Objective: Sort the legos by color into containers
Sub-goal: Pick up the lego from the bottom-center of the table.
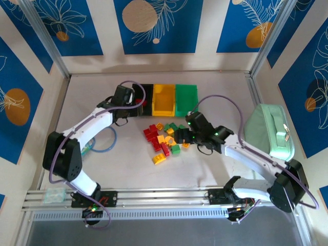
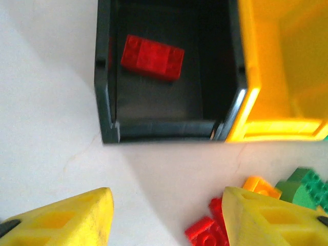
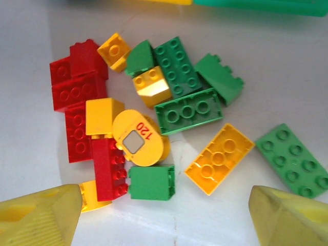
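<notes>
Room opens before the black bin (image 2: 164,130) under the spread left pincer (image 2: 166,215); right pincer (image 3: 164,218) gapes over crowded legos (image 3: 189,110)

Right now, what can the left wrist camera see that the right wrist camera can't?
Left wrist view: the inside of the black bin, with one red brick lying flat on its floor.
Right wrist view: the pile seen from above, with a round yellow piece marked 120 and a flat orange brick, studs down.
Both: loose bricks in red, orange and green on the white table, plus each arm's own yellow tips. The left tool and right tool are open and hold nothing.
</notes>
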You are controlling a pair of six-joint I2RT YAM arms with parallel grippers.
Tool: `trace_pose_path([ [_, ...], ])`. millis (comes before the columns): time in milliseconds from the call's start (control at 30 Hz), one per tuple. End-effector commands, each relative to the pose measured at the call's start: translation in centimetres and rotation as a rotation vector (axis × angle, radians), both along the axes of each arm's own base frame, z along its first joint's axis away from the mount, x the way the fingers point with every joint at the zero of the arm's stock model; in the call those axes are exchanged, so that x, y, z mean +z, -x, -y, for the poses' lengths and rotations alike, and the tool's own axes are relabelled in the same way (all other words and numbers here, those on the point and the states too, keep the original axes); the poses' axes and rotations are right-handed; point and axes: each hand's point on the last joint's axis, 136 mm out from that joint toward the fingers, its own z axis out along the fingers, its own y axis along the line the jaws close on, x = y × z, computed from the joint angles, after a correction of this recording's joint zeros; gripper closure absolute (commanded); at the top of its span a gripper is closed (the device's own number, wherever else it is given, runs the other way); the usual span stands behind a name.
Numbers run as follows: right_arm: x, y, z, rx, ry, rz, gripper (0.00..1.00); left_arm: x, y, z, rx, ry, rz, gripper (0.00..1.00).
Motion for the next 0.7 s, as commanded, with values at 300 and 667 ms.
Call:
trace_pose_path([
  [300,-1.5,0.8,-7.1,0.230,0.072,-0.054,0.26,-2.9,6.1,-1.2,0.010,0.126,0.041,0.42],
  [667,-4.1,3.4,-11.3,0.396,0.096,-0.165,0.29,-3.6,9.3,-2.9,0.046,0.151,0.066,0.43],
])
